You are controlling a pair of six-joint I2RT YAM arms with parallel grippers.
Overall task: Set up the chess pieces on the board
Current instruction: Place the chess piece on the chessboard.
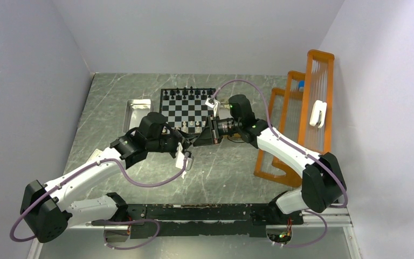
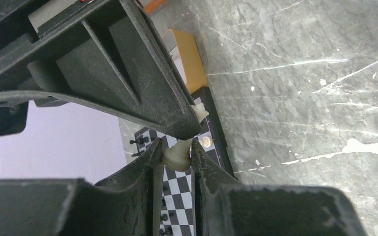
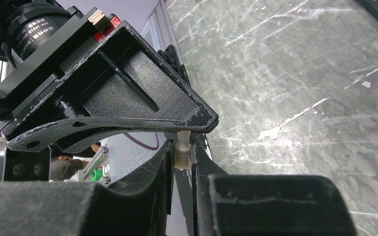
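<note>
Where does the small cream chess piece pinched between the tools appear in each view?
Top external: hidden where left tool meets right tool, near the black-and-white checked chessboard.
Left wrist: small cream chess piece lower centre, pinched.
Right wrist: piece lower centre too.
Shared landmark: grey marbled tabletop.

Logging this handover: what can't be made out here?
- Cream piece, its type: left gripper and right gripper cover most of it in both wrist views and the top view.
- Board, near-right corner: behind the right gripper, top view.
- Other chessmen: too small to name, top view.
</note>
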